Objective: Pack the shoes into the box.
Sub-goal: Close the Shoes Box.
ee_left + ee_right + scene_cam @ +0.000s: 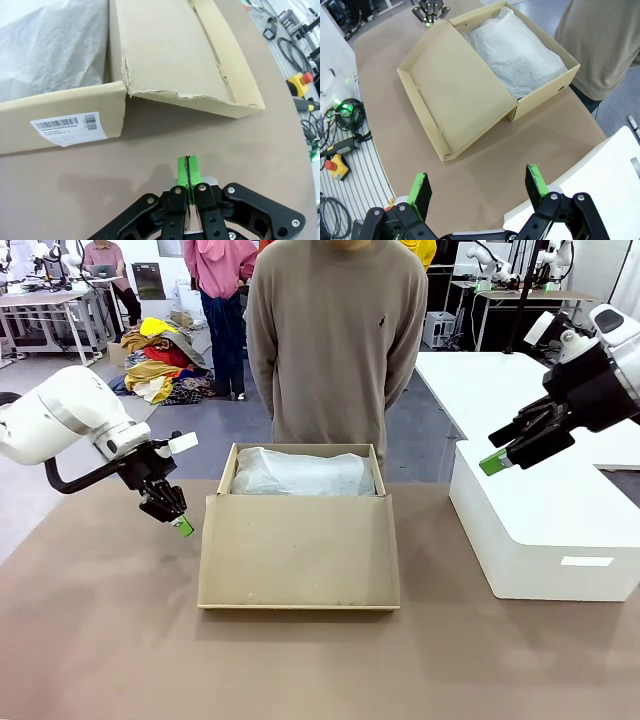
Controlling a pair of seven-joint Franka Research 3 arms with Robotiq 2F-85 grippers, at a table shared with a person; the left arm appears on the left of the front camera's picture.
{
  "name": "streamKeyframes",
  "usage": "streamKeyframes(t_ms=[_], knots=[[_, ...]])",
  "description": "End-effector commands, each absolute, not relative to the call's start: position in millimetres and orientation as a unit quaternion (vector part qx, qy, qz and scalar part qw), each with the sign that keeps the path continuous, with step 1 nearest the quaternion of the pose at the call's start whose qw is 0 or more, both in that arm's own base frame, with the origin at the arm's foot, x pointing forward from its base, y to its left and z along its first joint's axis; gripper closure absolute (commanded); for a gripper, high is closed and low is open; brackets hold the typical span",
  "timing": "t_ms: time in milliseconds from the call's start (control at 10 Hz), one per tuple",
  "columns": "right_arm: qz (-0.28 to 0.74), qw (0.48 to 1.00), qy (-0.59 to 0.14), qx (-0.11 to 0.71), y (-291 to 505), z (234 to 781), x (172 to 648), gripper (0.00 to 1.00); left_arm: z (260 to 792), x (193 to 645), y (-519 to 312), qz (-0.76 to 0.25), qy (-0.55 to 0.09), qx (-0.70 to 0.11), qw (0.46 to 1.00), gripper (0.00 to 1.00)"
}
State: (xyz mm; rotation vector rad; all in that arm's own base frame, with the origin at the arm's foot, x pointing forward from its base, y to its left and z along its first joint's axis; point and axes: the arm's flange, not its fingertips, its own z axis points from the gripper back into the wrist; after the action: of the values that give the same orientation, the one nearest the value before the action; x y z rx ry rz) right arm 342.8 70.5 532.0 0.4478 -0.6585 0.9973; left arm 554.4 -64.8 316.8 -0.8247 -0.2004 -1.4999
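- Two grippers are waiting; the left gripper [181, 524], at middle left of the front view, is pinching shut on nothing, nearest the box.
- The box [298, 558] is lying open in the middle, just right of it, long side running across.
- The right gripper [497, 453], upper right, is gaping wide and empty.
- I cannot see the shoes.

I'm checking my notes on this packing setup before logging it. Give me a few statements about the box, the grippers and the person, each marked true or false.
1. The box lies open, its lid folded flat toward the robot. True.
2. White tissue paper lines the box. True.
3. The left gripper has its jaws wide open. False: they are shut, pads pressed together, holding nothing.
4. The right gripper is clamped on the box lid. False: it hangs open above the white box, holding nothing.
5. The person is handing a shoe over. False: both arms are behind the back.
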Motion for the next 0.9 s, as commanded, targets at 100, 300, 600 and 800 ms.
streamKeyframes(t_ms=[100, 300, 600, 800], knots=[[0.468, 0.798, -0.312, 0.217, 70.4, 532.1, 343.9, 0.0, 314.2, 562.9, -67.8, -0.669, -0.107, -0.382, 0.629, 1.0], [0.468, 0.798, -0.312, 0.217, 70.4, 532.1, 343.9, 0.0, 311.7, 566.1, -72.1, -0.662, -0.115, -0.382, 0.635, 1.0], [0.468, 0.798, -0.312, 0.217, 70.4, 532.1, 343.9, 0.0, 306.2, 567.5, -76.1, -0.647, -0.125, -0.382, 0.648, 1.0], [0.468, 0.798, -0.312, 0.217, 70.4, 532.1, 343.9, 0.0, 302.7, 569.9, -82.1, -0.642, -0.128, -0.372, 0.658, 1.0]])
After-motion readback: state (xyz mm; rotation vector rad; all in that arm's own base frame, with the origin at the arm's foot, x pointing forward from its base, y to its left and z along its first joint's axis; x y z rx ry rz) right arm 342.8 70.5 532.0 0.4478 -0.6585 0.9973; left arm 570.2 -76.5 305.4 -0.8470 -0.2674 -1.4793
